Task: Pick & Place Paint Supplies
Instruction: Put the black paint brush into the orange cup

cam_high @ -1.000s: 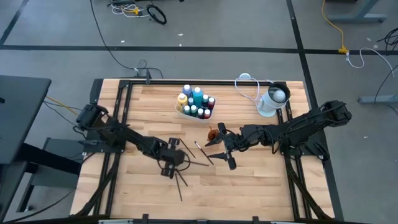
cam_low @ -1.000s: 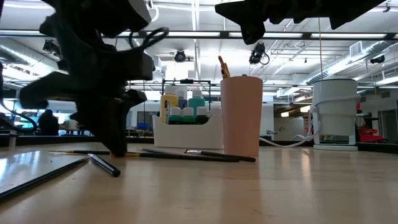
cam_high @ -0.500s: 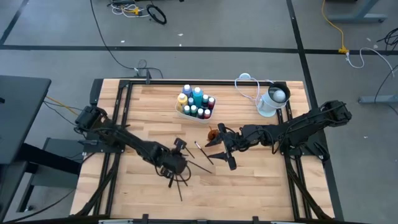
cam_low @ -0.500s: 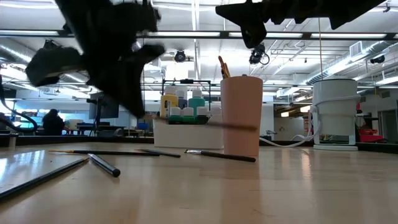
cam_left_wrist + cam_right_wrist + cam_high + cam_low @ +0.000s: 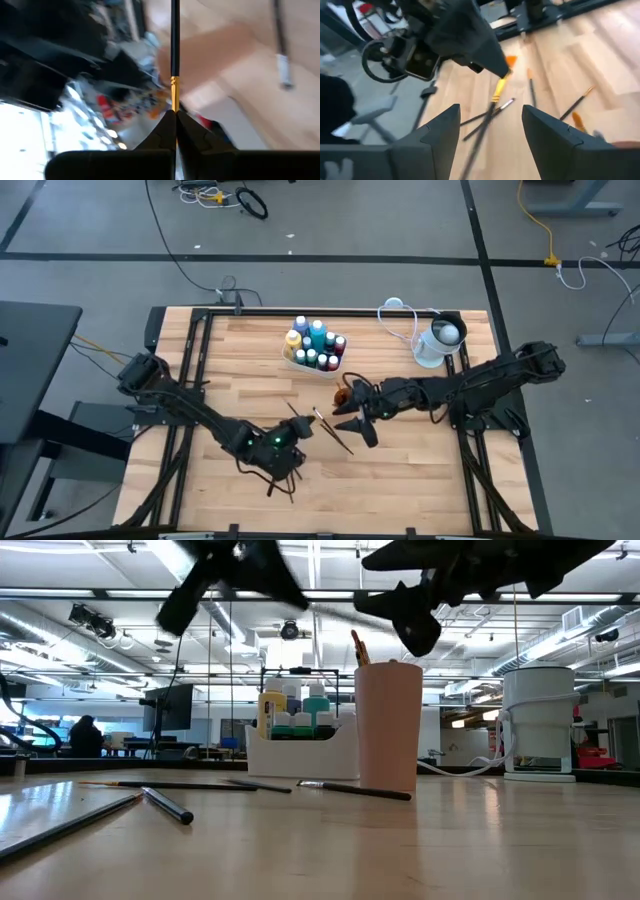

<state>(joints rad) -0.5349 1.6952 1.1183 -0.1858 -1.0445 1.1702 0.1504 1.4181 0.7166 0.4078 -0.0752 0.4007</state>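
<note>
You work on a wooden table (image 5: 420, 470) with dark rails along its sides. The right arm waits over the middle, and its gripper (image 5: 352, 423) is spread wide and holds nothing. It hangs just beside the pink cup (image 5: 389, 725), where one brush already stands.

The left gripper (image 5: 290, 435) is lifted above the table, and its fingers are pressed together on a thin dark-handled brush (image 5: 174, 55) with a gold ferrule. In my judgement the step in hand is to hand this brush to the right gripper. To do it well, bring the brush between the open right fingers and hold it still until they close on it. The cup looks light and tall, so a push from the side may tip it.

The free room is not big. The right gripper hangs close to the cup, so come from the near side. The white caddy (image 5: 296, 360) with the paint bottles (image 5: 317, 338) stands just behind the cup. Other brushes (image 5: 165, 785) lie loose on the table below your path, so stay high until the right gripper has the brush.
</note>
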